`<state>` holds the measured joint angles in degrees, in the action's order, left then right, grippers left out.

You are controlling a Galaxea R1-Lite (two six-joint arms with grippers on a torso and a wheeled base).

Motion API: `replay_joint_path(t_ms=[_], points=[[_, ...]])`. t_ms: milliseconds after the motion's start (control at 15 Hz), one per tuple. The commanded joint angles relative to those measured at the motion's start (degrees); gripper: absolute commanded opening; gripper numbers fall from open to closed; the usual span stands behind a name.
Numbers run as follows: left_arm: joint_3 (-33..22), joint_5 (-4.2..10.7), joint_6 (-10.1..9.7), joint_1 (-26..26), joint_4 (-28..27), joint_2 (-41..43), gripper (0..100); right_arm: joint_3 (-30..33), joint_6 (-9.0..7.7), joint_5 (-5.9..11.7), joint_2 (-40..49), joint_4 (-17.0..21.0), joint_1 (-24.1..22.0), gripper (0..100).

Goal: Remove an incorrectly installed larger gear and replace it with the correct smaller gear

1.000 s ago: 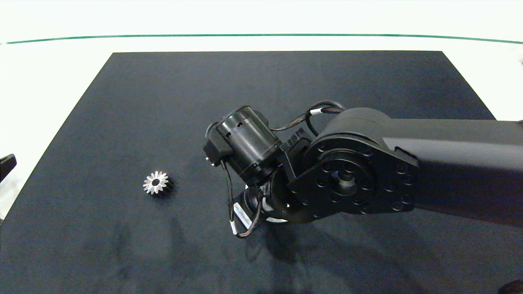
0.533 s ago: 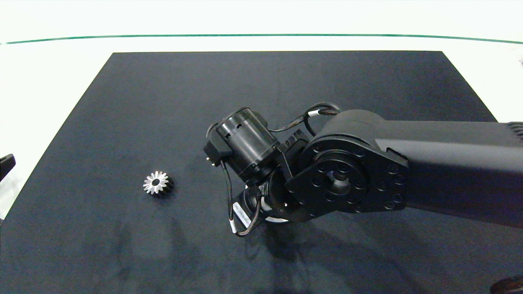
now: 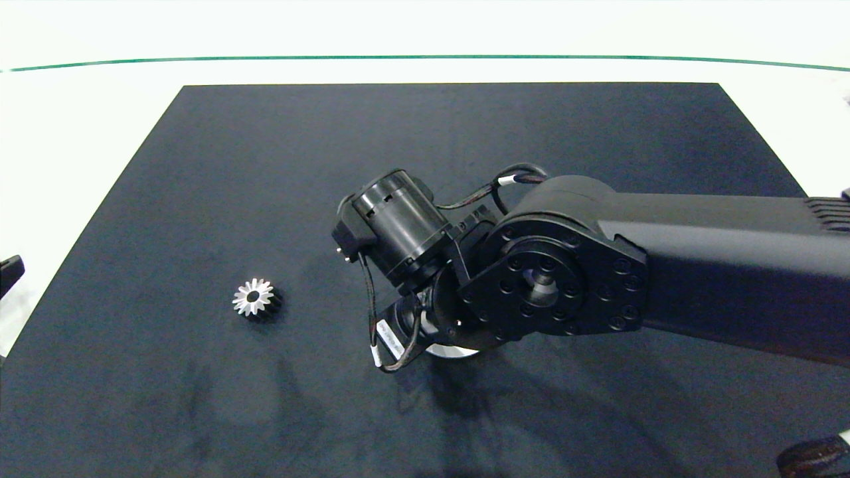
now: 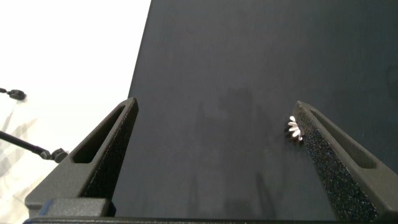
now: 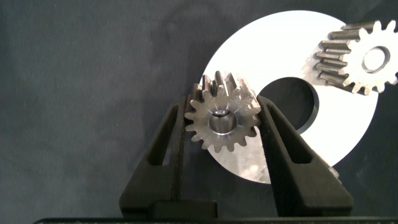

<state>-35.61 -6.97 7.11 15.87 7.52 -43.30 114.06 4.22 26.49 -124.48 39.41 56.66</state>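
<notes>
**Steel gear clamped over the mounting disc**

Black cloth mat [image 3: 425,126] covers the table. At the far left the left gripper [image 4: 214,134] hangs idle at the mat's edge, its two grey fingers spread wide with nothing between them. Right of it, alone on the cloth, lies the larger gear [image 3: 255,298], a silver starburst of long pointed teeth with dark sides, flat-face up and already off the assembly; the right arm is the nearer one to it, and the left wrist view catches a few white teeth beside one finger.

Further right, the right arm's bulk hides its own work from overhead. From its wrist, the right gripper [image 5: 222,127] is clamped on the smaller gear [image 5: 222,118], a silver short-toothed wheel with a round centre hole, one pad on each side of the toothed rim. The gear's axis points up toward the camera. It sits over the rim of a flat silver ring-shaped disc [image 5: 348,124], just beside the disc's dark centre opening. Another short-toothed steel gear [image 5: 360,57] rests on the disc's far part.

Judging by this, seating remains: whether the held gear touches the disc cannot be told.
</notes>
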Motion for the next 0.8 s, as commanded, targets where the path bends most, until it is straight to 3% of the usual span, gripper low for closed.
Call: replay_joint_path(t_ms=[67, 200, 267, 800], points=[[-0.1, -0.06, 0.1, 0.0, 0.0, 0.1, 100, 0.1, 0.09, 0.14, -0.2, 0.2, -0.1, 25], [0.0, -0.06, 0.01, 0.0, 0.0, 0.1, 100, -0.1, 0.09, 0.14, -0.2, 0.2, -0.1, 25], [0.0, -0.06, 0.01, 0.0, 0.0, 0.1, 100, -0.1, 0.18, 0.14, -0.2, 0.2, -0.1, 100], [0.0, -0.06, 0.01, 0.0, 0.0, 0.4, 100, -0.1, 0.18, 0.14, 0.6, 0.4, 0.0, 100]])
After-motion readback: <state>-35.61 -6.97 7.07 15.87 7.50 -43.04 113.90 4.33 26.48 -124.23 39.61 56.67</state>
